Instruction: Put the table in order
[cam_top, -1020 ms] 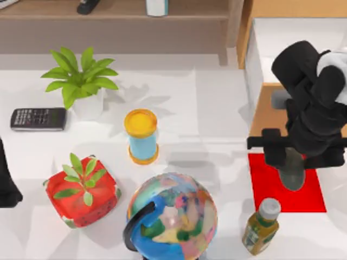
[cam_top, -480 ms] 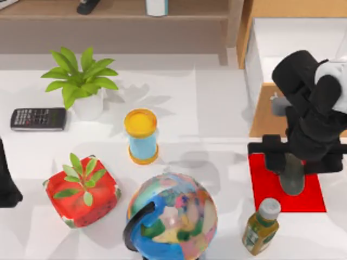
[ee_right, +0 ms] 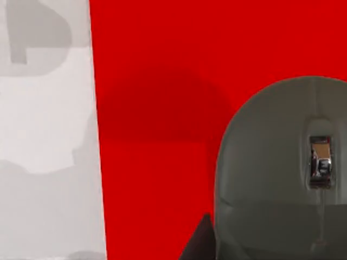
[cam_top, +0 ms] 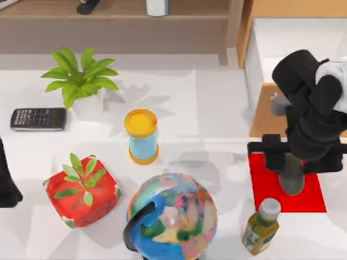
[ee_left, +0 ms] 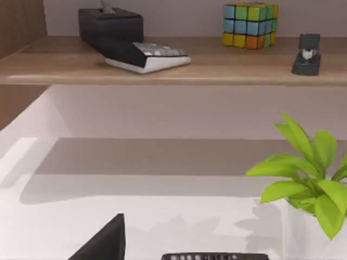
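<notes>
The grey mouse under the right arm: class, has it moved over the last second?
Yes. The grey mouse has shifted slightly toward the table's front edge, further onto the red mat.

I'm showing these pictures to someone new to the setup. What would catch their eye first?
Probably the multicoloured globe at the near edge of the white table, with the red planter to its left. Next, the bright red mat on the right side, where the right arm's end effector is over a grey computer mouse. The left arm sits parked at the left edge.
</notes>
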Controlling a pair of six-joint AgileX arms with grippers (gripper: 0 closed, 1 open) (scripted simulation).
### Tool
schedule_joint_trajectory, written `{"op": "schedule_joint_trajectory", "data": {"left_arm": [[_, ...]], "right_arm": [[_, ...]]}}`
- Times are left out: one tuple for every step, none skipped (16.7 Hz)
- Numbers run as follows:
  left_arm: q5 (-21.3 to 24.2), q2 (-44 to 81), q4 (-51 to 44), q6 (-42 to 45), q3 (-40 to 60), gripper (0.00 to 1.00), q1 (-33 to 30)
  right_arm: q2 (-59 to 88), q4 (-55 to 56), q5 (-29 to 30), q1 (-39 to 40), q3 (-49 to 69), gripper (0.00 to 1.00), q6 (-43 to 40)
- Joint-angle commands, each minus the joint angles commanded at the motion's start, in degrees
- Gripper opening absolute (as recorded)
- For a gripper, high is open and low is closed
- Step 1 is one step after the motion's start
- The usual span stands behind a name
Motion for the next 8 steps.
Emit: {"op": "schedule_joint_trajectory", "data": {"left_arm": [[0.0,0.0,0.0,0.0,0.0,1.00,0.0],[0.0,0.0,0.0,0.0,0.0,1.00,0.0],[0.0,0.0,0.0,0.0,0.0,1.00,0.0],[0.0,0.0,0.0,0.0,0.0,1.00,0.0],[0.0,0.0,0.0,0.0,0.0,1.00,0.0],[0.0,0.0,0.0,0.0,0.0,1.00,0.0],[0.0,0.0,0.0,0.0,0.0,1.00,0.0],[0.0,0.0,0.0,0.0,0.0,1.00,0.0]], "right_arm": [[-0.2,0.0,0.0,0.1,0.0,0.00,0.0],[-0.4,0.0,0.0,0.2,0.0,0.00,-0.1],[-0.5,0.1,0.0,0.3,0.0,0.00,-0.1],[-0.7,0.1,0.0,0.4,0.1,0.00,-0.1],[-0.9,0.1,0.0,0.5,0.1,0.00,-0.2],[-1.0,0.1,0.0,0.6,0.1,0.00,-0.2],[-1.1,0.1,0.0,0.6,0.2,0.00,-0.3],[-1.2,0.2,0.0,0.7,0.2,0.00,-0.3]]}}
